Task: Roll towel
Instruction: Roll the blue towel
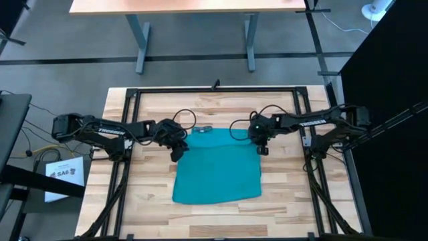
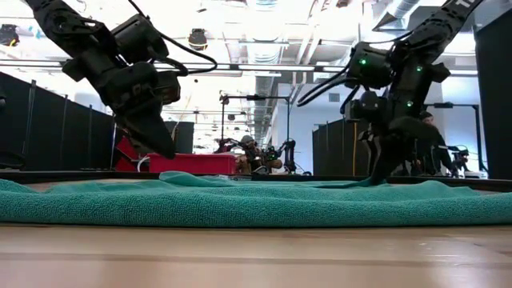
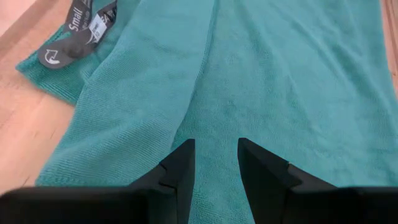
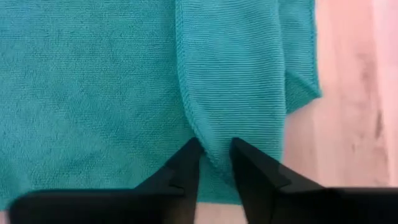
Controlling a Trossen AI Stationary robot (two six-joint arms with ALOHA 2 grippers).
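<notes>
- Towel [image 1: 217, 175]: plain teal cloth of fine ribbed weave, spread nearly flat on the wooden table.
- Position: it lies between the left gripper [image 1: 176, 154] and the right gripper [image 1: 262, 148], its far corners beneath them, the rest reaching well towards the near table edge.
- Far edge: folded over onto itself in a narrow band at both corners.
- Right corner: a fold of the band sits between the right gripper's fingertips.
- Tag [image 3: 78, 30]: small, grey, at the far edge beside the left gripper.
</notes>
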